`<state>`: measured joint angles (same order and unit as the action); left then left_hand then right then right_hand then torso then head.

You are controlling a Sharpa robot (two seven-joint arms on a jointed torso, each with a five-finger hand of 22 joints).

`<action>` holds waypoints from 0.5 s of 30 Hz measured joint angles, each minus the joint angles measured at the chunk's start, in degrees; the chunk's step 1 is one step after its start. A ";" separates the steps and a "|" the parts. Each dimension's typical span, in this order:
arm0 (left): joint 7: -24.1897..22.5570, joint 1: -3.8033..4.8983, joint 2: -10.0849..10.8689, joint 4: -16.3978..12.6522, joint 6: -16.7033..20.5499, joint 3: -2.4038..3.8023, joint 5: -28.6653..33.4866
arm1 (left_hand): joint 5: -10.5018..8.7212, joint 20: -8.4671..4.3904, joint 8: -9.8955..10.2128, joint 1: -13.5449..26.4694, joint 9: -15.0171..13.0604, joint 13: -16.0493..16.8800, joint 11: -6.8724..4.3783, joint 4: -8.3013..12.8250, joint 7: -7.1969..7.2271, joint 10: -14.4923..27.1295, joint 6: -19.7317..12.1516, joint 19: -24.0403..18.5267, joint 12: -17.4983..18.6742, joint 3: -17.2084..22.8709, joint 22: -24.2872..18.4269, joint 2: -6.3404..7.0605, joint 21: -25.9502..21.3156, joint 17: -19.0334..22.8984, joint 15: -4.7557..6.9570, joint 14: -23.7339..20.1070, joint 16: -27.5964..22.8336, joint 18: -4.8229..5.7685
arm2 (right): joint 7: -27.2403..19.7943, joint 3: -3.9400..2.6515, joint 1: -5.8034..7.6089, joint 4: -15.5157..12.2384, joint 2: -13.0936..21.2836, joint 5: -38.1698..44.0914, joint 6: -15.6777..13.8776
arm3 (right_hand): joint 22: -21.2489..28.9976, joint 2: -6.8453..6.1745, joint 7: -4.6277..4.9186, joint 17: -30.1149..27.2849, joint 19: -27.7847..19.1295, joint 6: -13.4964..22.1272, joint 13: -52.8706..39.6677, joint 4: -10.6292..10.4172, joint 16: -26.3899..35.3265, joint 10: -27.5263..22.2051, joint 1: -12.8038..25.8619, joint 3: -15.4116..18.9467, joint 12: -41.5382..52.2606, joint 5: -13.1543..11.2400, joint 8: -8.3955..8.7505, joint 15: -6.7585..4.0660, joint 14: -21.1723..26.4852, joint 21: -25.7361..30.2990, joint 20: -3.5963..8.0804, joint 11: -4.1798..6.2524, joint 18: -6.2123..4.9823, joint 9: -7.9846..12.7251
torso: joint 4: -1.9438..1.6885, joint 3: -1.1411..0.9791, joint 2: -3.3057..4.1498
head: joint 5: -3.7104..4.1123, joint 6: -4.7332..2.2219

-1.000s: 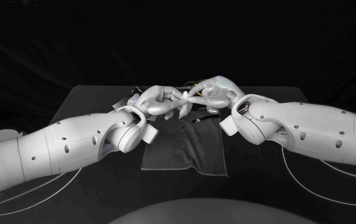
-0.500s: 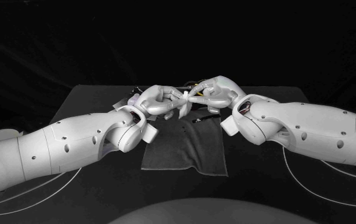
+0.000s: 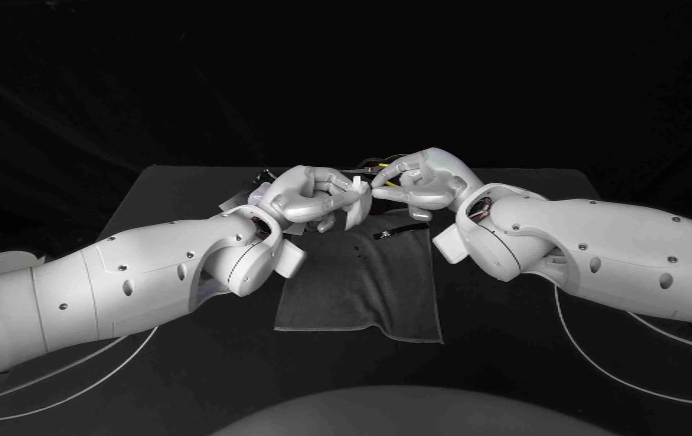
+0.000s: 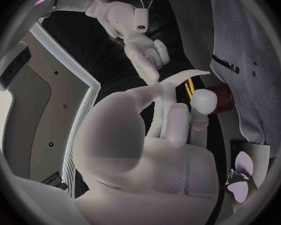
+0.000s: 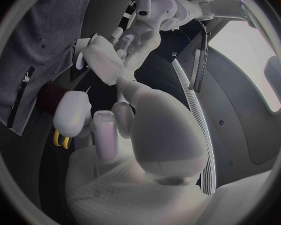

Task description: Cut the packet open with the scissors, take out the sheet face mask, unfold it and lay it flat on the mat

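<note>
My left hand point(image 3: 310, 196) and right hand point(image 3: 418, 184) meet fingertip to fingertip above the far end of the dark grey mat point(image 3: 361, 281). Between them is a small folded white sheet mask point(image 5: 100, 60), seen edge-on as a thin pale strip point(image 4: 185, 77). Both hands pinch it. The scissors' yellow handles point(image 4: 189, 89) point(image 5: 60, 140) stick up out of a dark red cup just behind the hands. A pale lilac packet point(image 4: 240, 187) point(image 3: 242, 199) lies by my left wrist.
A small black object point(image 3: 387, 234) point(image 5: 20, 107) lies on the mat's far end under the hands. The black table point(image 3: 173, 196) stretches out on both sides. My two forearms flank the mat's near half.
My right hand has drawn slightly to the right; the hands otherwise stay together over the mat's far end.
</note>
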<state>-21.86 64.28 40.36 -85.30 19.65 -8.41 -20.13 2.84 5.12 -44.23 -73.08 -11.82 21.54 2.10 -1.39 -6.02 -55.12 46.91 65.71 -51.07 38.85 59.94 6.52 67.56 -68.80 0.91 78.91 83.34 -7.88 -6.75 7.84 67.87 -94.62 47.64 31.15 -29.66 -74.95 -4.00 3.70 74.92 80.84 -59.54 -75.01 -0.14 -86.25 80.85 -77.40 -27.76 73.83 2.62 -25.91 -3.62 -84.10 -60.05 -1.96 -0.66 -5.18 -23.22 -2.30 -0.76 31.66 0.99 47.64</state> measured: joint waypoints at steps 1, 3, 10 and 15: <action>0.00 0.00 0.01 0.00 0.00 0.00 0.10 | 0.06 0.00 -0.25 0.55 -0.01 -0.02 0.00 -0.22 0.00 0.00 0.00 0.00 0.01 -0.81 -0.08 0.39 0.00 0.00 0.00 0.00 -0.17 0.00 | 0.03 0.00 0.00 0.00 0.01 0.01 -0.01 | 0.00 0.00 0.00 0.01 0.00 0.01 0.00 0.00 0.00 0.09 0.00 0.00 0.00 0.00 0.00 0.00 0.00 0.00 0.00 -0.05 0.00 0.00 | 0.00 0.01 0.00 | 0.02 -0.01; 0.00 0.00 0.02 0.00 -0.03 -0.01 0.34 | 0.06 0.00 -0.38 1.11 -0.44 -0.02 0.00 -0.07 0.01 0.00 0.01 0.00 0.03 -1.61 -0.19 0.49 -0.22 0.00 0.00 0.00 -0.22 0.00 | 0.08 0.00 0.00 0.00 0.03 0.02 -0.04 | 0.01 0.01 0.00 0.01 0.00 0.01 0.00 0.00 0.00 0.24 0.01 0.00 0.00 0.00 0.00 0.00 0.00 0.00 0.00 -0.07 0.00 0.00 | 0.00 0.00 0.00 | 0.03 -0.01; 0.06 0.00 0.02 -0.03 -0.24 -0.01 0.62 | 0.02 0.00 0.15 -0.86 0.02 -0.32 -0.05 0.95 0.20 -0.63 0.47 0.00 0.70 -1.59 -0.20 -0.23 -0.22 0.11 0.21 -0.21 -0.22 0.00 | 0.19 0.00 0.00 -0.07 0.07 0.04 -0.06 | 0.04 -0.31 0.02 0.04 -0.01 0.05 -0.02 0.16 0.12 0.48 0.44 -0.64 -0.78 -0.10 0.00 0.01 0.00 1.13 0.00 0.10 0.08 -0.01 | 0.01 0.00 0.01 | 0.03 -0.01; 0.10 0.00 0.02 -0.03 -0.34 -0.01 0.62 | -0.05 0.00 0.34 -1.27 0.13 -0.33 -0.26 1.18 0.05 -0.85 0.63 0.00 0.70 -1.38 -0.12 -0.63 -0.22 0.11 0.21 -0.21 -0.22 0.00 | 0.04 0.00 0.00 -0.43 0.07 -0.03 0.19 | 0.04 -1.50 1.45 0.03 -2.30 4.22 0.96 -1.01 2.64 -1.04 5.07 0.45 -6.67 -0.05 1.73 0.11 0.03 7.43 -0.64 0.15 -0.68 0.37 | 0.03 -0.01 0.01 | -0.02 -0.03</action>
<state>-21.75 64.28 40.38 -85.33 19.31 -8.42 -19.51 2.79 5.12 -43.90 -74.35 -11.70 21.21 1.84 -0.22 -5.98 -55.97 47.54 65.71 -50.38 37.47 59.82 5.89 67.34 -68.69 1.11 78.70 83.13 -7.88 -6.71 7.84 67.87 -95.06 47.71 31.13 -29.47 -74.90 -5.50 5.16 74.96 78.54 -55.32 -74.05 -1.15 -83.62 79.81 -72.33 -27.31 67.16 2.57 -24.18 -3.51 -84.08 -52.63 -2.61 -0.51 -5.86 -22.85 -2.27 -0.76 31.67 0.97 47.61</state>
